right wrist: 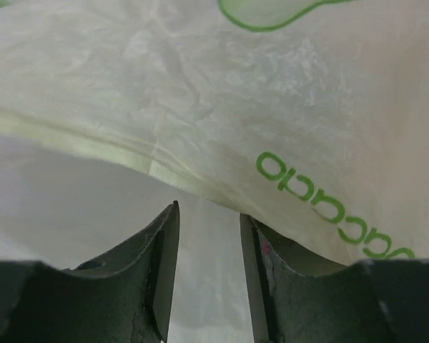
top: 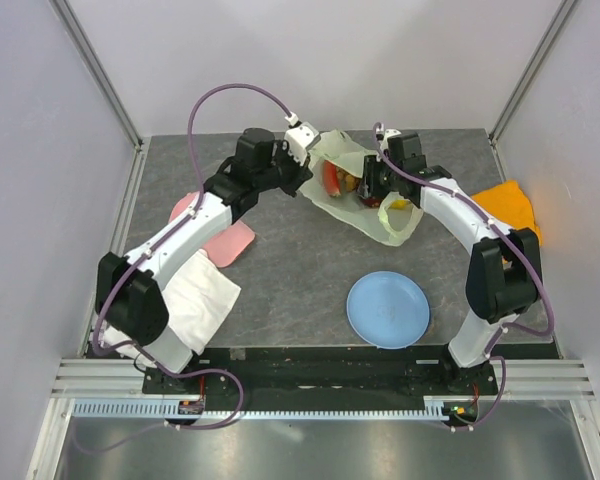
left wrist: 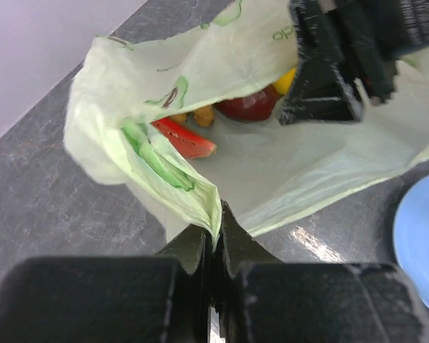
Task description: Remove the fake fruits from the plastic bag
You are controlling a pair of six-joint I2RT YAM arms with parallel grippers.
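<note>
Left gripper (left wrist: 214, 230) pinched shut on pale yellow-green plastic bag (left wrist: 286, 171) rim; I log right gripper (right wrist: 209, 229), slightly parted, empty, nearer glossy toy fruits (left wrist: 249, 106) just leftward.

Grey stone-patterned table (top: 300, 270) between plain white walls (top: 380, 60).

Thin crinkly translucent plastic bag (left wrist: 307, 171), glossy fake fruits (left wrist: 250, 106), matt grey table (top: 300, 260), smooth blue plate (top: 388, 310)

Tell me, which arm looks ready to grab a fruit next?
Right. The right gripper is open at the bag mouth, close to the fruits; the left gripper is shut on the bag rim, holding it open.
</note>
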